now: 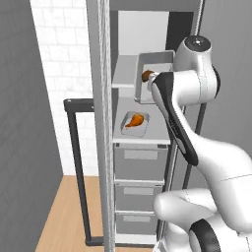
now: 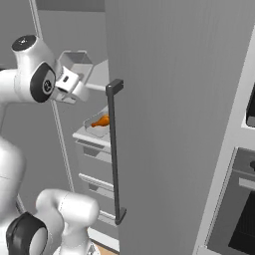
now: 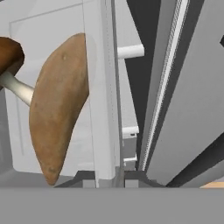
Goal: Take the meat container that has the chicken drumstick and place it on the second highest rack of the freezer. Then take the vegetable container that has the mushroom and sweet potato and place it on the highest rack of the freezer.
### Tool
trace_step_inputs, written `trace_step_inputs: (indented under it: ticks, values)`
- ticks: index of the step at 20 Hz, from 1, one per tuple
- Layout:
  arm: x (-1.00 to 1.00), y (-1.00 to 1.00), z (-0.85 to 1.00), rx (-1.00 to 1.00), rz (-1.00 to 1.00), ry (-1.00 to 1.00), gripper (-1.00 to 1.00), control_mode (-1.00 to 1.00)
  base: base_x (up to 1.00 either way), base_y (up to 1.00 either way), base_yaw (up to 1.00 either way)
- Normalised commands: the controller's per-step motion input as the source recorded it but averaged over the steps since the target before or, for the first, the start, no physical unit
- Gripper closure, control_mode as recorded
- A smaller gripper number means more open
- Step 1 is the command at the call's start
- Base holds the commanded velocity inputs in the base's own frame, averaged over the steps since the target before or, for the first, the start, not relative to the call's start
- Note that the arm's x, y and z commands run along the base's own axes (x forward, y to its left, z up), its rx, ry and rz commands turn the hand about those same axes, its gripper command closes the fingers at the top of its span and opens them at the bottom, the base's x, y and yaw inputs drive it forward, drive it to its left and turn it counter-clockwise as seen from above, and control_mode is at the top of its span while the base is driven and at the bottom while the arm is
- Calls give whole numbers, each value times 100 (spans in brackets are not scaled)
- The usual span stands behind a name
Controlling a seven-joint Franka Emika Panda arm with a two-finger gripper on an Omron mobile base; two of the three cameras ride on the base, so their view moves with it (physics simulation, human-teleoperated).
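Grey vegetable container [image 1: 153, 74] gripped by tool [image 3: 109, 175], tilted

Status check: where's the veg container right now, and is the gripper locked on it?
Gripper shut on vegetable container wall. Container tilted at highest rack, not set down. Drumstick container on second rack. Nothing blocking.

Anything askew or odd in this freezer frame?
Yes: the vegetable container in the claw is tipped steeply at the highest rack, so the sweet potato and mushroom could slide. The drumstick tray below sits flat.
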Motion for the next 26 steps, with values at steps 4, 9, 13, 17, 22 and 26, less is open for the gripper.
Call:
trace_step_inputs:
  ticks: [4,9,13,17,22,26]
  values:
    - [67,0,9,0,-2,0,100,-100,0,0,0]
    - [75,0,20,0,-6,0,100,-100,0,0,0]
    - [71,0,8,0,-5,0,100,-100,0,0,0]
    - [72,0,0,0,-5,0,100,-100,0,0,0]
    - [48,-7,0,0,-3,0,100,-100,0,0,0]
    - [43,-9,-11,0,0,4,100,-100,0,0,0]
